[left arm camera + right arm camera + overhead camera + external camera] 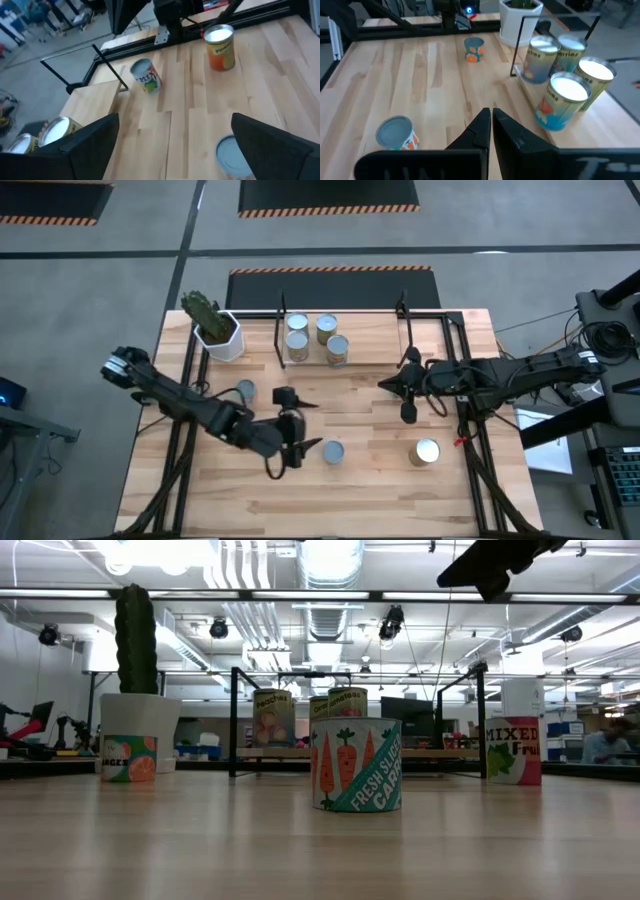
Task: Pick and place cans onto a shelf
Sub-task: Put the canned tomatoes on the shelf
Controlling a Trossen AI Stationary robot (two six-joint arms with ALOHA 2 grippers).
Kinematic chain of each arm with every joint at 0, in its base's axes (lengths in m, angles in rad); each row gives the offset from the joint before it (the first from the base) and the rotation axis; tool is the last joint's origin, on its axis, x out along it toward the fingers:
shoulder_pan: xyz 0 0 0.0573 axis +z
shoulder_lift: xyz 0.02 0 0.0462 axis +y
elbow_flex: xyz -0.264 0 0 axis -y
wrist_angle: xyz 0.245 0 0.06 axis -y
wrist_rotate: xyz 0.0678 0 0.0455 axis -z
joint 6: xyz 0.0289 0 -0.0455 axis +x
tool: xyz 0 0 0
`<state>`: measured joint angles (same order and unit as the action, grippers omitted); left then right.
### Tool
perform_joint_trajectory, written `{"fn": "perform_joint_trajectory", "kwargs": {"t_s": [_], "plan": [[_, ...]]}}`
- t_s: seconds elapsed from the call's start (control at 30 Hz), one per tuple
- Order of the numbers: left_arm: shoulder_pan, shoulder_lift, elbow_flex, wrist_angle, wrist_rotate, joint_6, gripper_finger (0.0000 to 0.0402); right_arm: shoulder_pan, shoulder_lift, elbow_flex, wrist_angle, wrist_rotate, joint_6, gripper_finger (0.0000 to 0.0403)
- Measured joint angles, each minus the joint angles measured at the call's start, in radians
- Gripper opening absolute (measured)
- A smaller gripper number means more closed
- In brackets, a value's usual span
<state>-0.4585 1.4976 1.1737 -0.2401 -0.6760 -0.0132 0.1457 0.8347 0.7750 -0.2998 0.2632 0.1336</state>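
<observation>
The shelf [372,332] stands at the table's far edge with several cans [326,328] upright on its left half; they also show in the right wrist view [565,97]. Loose cans stand on the table: a carrot can [333,452] in the middle, an orange-labelled can [245,390] at the left, a white-topped can [427,451] at the right, and a "Mixed" can [512,750] near the shelf's right end. My left gripper [316,424] is open and empty, raised just left of the carrot can [231,156]. My right gripper [382,387] is shut and empty, raised near the shelf's right end.
A white hexagonal cactus pot [220,335] stands at the far left beside the shelf. The shelf's thin black uprights [519,47] rise at both ends. Bare wood lies along the table's near edge [320,510]. A person shows in the room behind [605,745].
</observation>
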Motion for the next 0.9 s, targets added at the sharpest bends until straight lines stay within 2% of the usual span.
{"fn": "perform_joint_trajectory", "kwargs": {"t_s": [0.23,0.53,0.7,0.9], "plan": [[-0.019,-0.16,-0.213,0.207,-0.026,0.095,0.0302,-0.017,0.078,0.008,0.024,0.001,0.097,0.0009],[-0.017,-0.358,-0.446,0.461,-0.058,0.225,0.0162,-0.173,0.202,0.12,-0.078,0.0,0.137,0.0009],[-0.016,-0.429,-0.51,0.537,-0.18,0.263,0.0098,-0.291,0.302,0.206,-0.192,-0.009,0.128,0.0009],[-0.016,-0.458,-0.539,0.532,-0.178,0.243,0.0043,-0.38,0.433,0.287,-0.278,-0.062,0.084,0.0009]]}}
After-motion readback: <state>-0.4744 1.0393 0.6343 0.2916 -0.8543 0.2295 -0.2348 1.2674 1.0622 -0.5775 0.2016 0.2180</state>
